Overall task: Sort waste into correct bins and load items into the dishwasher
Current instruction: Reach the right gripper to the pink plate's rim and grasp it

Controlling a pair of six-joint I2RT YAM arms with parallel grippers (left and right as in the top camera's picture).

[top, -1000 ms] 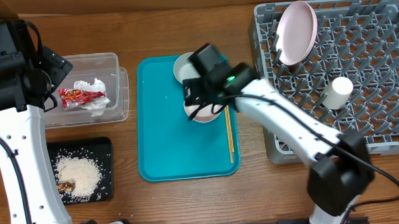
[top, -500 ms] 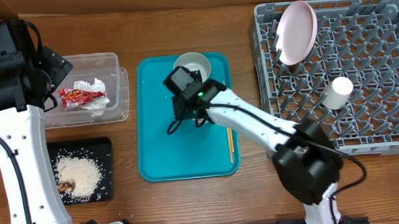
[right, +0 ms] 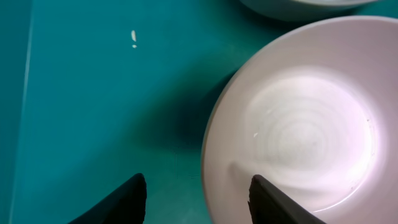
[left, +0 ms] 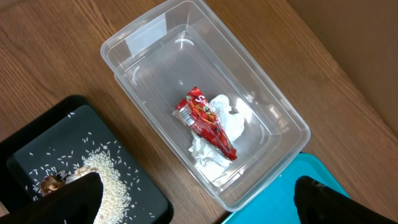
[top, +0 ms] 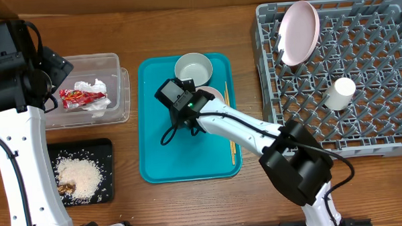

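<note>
1. My right gripper (right: 196, 202) hangs low over the teal tray (right: 74, 112). Its jaws are parted and sit astride the saucer (right: 305, 124) rim, one finger inside the dish and one outside. Neither is pinching it, as far as I can see.
2. That thin, smooth rim offers little purchase. If I clench too shallow, I expect the saucer to tip out or skid across the tray.
3. The bowl (top: 193, 67) sits just beside the saucer, so a careless swing on lift-off could knock it.
4. The chopsticks (top: 230, 135) lie along the tray's right edge and may roll if the saucer drags.
5. Farther right, the dish rack (top: 387, 66) carries the plate (top: 299, 32) and the cup (top: 339, 93). I must slot the saucer clear of both.
6. Far left, my left gripper (left: 199, 199) hangs released above the clear tub (left: 137, 43), which holds the wrapper (left: 208, 124) and tissue (left: 233, 118). The black tray (left: 31, 155) holds the rice.
</note>
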